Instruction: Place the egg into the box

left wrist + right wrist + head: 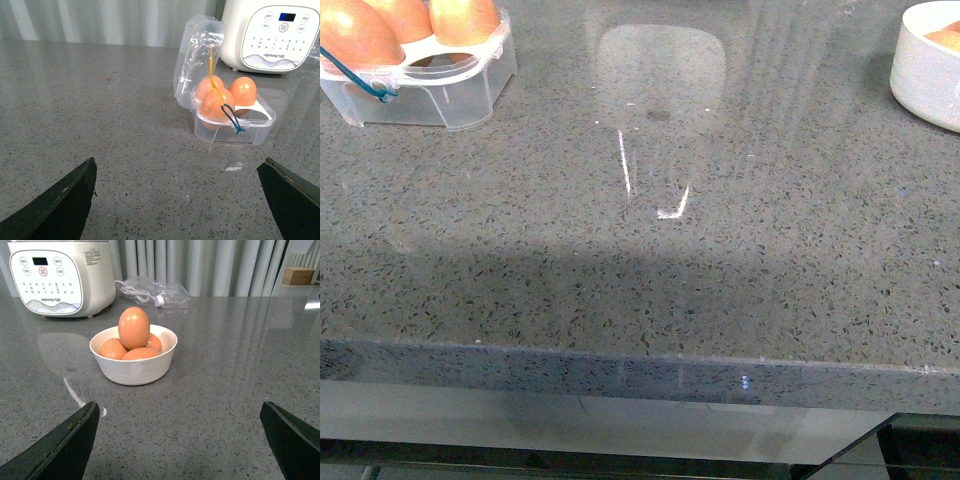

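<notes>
Grey table [650, 300] bears the box [232, 120], lid upright to admit the top egg [134, 328] from the bowl [135, 372]; left fingers [60, 205] and right fingers [60, 445] gape empty.

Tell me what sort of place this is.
Probably a kitchen: a speckled grey stone worktop, a white countertop cooker with a button panel, eggs in a white bowl and a clear egg box.

egg [134, 327] upright in bowl [135, 374], box [220, 134] open
</notes>
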